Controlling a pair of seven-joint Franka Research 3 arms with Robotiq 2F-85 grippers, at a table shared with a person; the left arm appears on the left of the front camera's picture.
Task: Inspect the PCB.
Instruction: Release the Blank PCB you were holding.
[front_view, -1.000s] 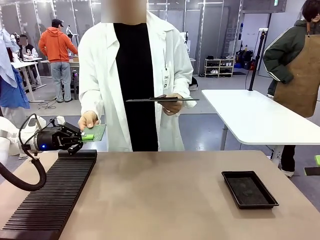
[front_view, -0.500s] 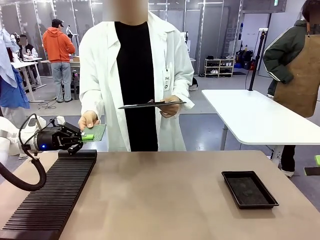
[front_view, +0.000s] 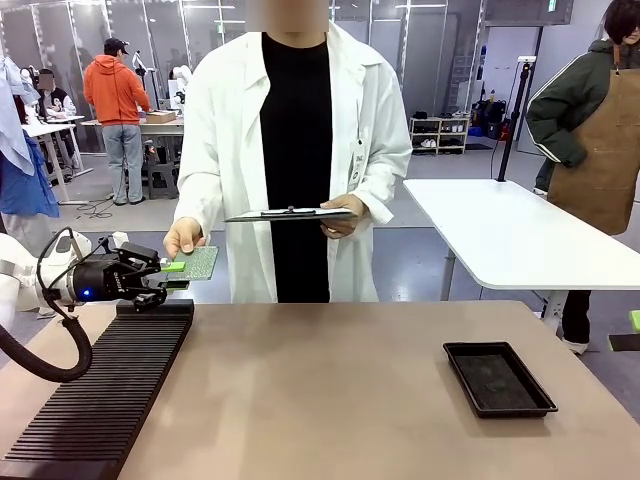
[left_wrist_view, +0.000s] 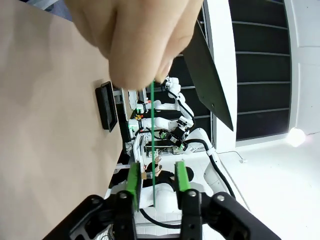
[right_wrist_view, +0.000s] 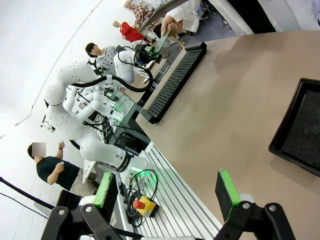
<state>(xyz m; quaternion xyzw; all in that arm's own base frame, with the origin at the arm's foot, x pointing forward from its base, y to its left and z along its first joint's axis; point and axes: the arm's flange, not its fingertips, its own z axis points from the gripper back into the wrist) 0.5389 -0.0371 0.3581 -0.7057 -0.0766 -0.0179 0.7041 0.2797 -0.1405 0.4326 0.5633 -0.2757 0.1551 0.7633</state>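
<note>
A broad tan counter stretches between the robot and a person in a white lab coat, who stands at its far edge. A long black slotted rack runs down the counter's left side, and a shallow black tray sits well apart from it on the right, with nothing in it. The person's one hand holds a dark clipboard level at waist height. The other hand pinches the far edge of the PCB, a thin green speckled board held roughly flat in the air just past the rack's far end, above the counter's far left corner. The left end effector reaches in from the left side with its jaws released. In the left wrist view the board's near edge passes between the two green pads with a gap showing on each side, so only the person's fingers grip it. The right end effector hangs over the robot's side of the counter, jaws spread wide and grasping nothing.
</note>
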